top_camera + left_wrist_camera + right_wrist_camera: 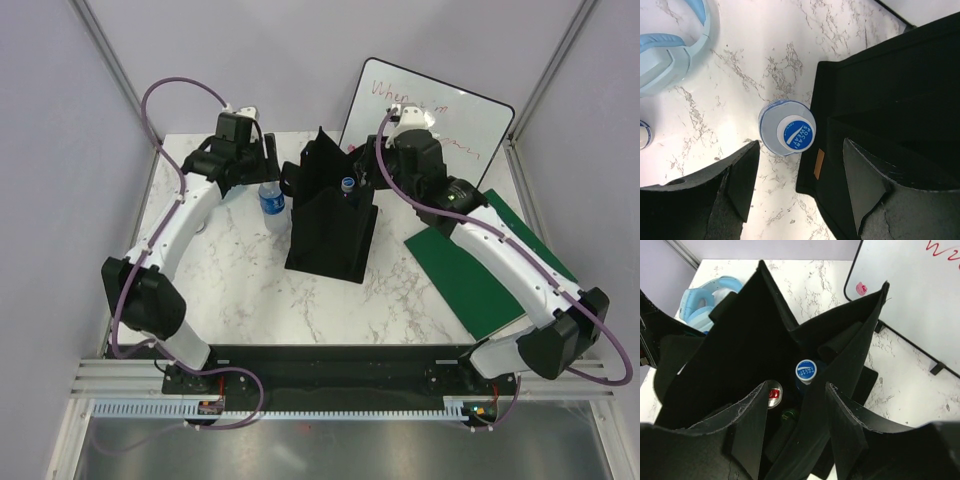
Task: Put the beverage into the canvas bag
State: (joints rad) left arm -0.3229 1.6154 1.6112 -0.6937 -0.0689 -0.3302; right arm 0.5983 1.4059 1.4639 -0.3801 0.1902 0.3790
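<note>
- beverage: blue-capped bottle, upright on the table, just beside the canvas bag on the left arm's side, not in yet.
- left end effector: above the bottle, jaws wide, nothing held. Bottle sits just past the fingertips, lined up with the gap. Looks like a pre-grasp line-up.
- right end effector: over the bag mouth, jaws apart and astride the bag's near wall, not clamped that I can see. Probably there to keep the floppy mouth spread.
- inside the bag: another blue-capped bottle, a red-topped can and a green cap, so free room is tight.
- beyond the bag on the left arm's side: blue headphones, apart from the bottle.
</note>
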